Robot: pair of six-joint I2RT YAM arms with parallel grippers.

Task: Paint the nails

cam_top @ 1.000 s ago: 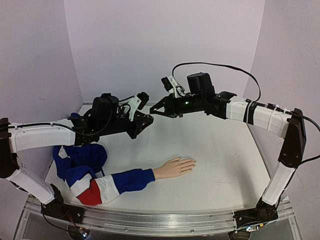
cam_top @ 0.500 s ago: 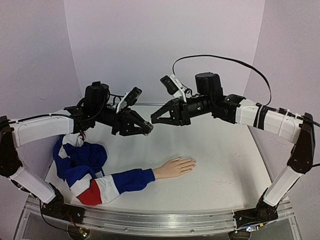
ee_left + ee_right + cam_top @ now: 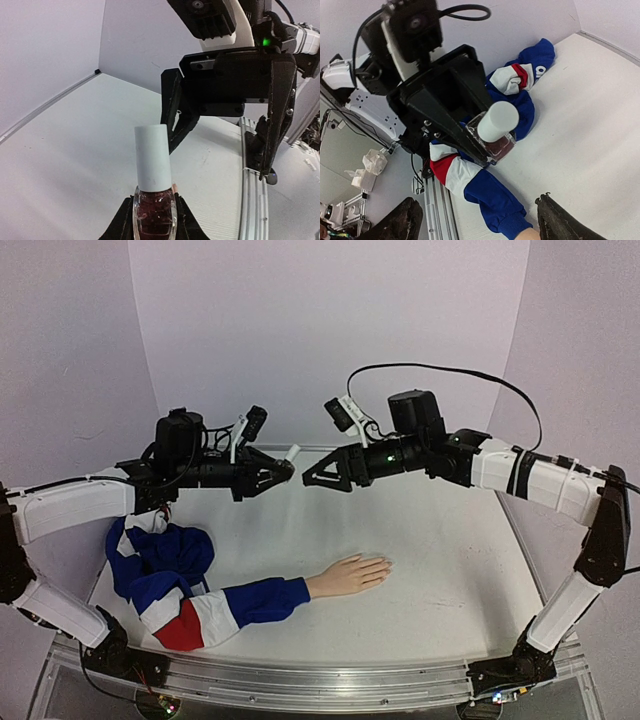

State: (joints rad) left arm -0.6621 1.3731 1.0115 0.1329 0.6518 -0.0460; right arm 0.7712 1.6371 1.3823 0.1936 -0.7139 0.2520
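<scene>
**Bottle lifted and offered cap-first to the waiting right arm**

Since half a second ago the left arm has drawn back and risen, but the grippers are still almost nose to nose, with the polish bottle (image 3: 154, 207) presented between them. The left gripper (image 3: 278, 469) is clamped on the dark glass body, one finger on each side, and the pale cap (image 3: 152, 159) sticks out free towards the right arm. The right gripper (image 3: 312, 474) faces it with its fingers spread wide and nothing in them.

The mannequin hand (image 3: 348, 574) lies palm down on the table (image 3: 450, 540) below and in front of both arms, its blue, white and red sleeve (image 3: 245, 602) trailing left. The nails (image 3: 384, 564) sit at the fingertips pointing right (too small here to judge, though no colour shows on them).

The step in hand looks like uncapping. It should go best if the right fingers advance until the cap lies centred between them, close on the cap alone and not the glass, and twist about the bottle's own axis while the left grip holds firm.
</scene>
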